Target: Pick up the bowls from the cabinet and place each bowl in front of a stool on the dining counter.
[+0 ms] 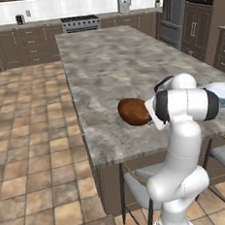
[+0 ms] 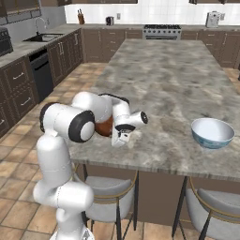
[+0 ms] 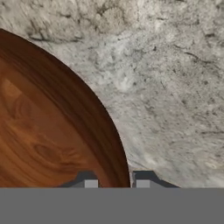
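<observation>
The claw (image 3: 117, 181) is pinched narrow on the rim of the wooden bowl (image 1: 133, 111), one finger inside, one outside. The bowl sits low over the desk (image 1: 110, 66) near edge, above the left stool (image 2: 108, 197); the white patterned bowl (image 2: 212, 132) rests to its right.

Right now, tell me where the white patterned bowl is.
The white patterned bowl sits on the dining counter near its front edge, right of the arm, above the right-hand stool.
</observation>
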